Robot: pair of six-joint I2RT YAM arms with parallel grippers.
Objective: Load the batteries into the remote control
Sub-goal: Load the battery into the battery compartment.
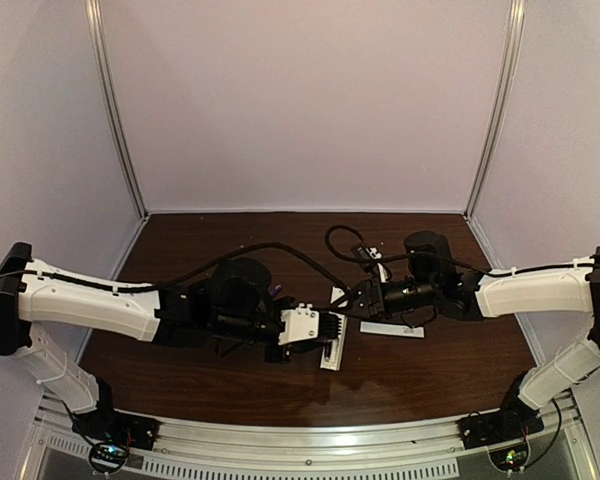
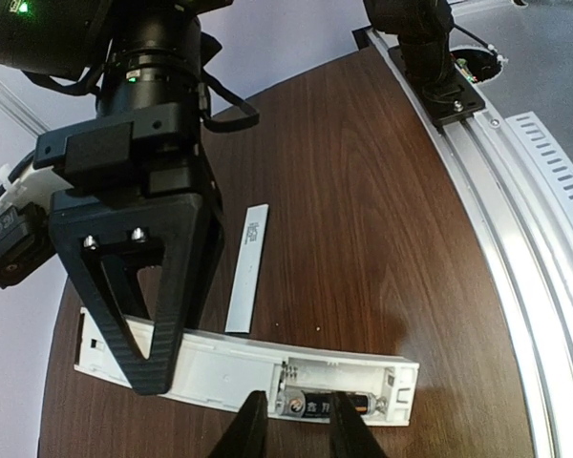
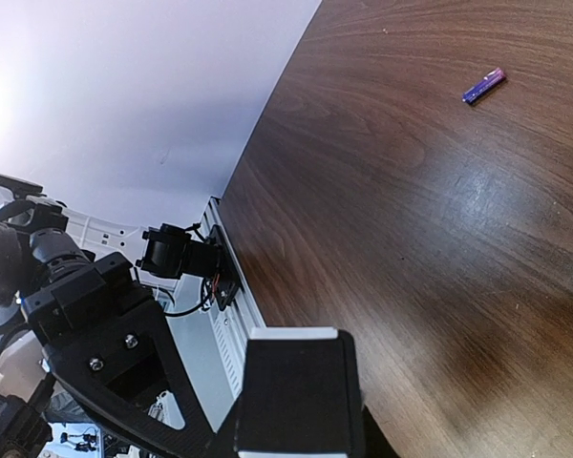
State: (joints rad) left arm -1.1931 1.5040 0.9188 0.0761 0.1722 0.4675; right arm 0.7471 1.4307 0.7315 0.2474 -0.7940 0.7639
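The remote control (image 2: 210,367) is held up off the table by my right gripper with its battery bay open. It also shows in the top view (image 1: 332,352). The dark battery (image 2: 329,405) lies in the near slot of the bay. My left gripper (image 2: 299,425) is just above that battery, fingers slightly apart with nothing between them; in the top view it (image 1: 328,330) is over the remote. My right gripper (image 1: 358,292) is shut on the remote's far end, and one of its fingers (image 2: 162,315) stands on the remote. The bluish-purple battery (image 3: 483,86) lies loose on the table.
The thin flat white strip (image 2: 247,267) lies on the table beside the remote, and it also shows in the top view (image 1: 392,328). A metal rail (image 2: 516,191) runs along the table's near edge. White walls enclose the table.
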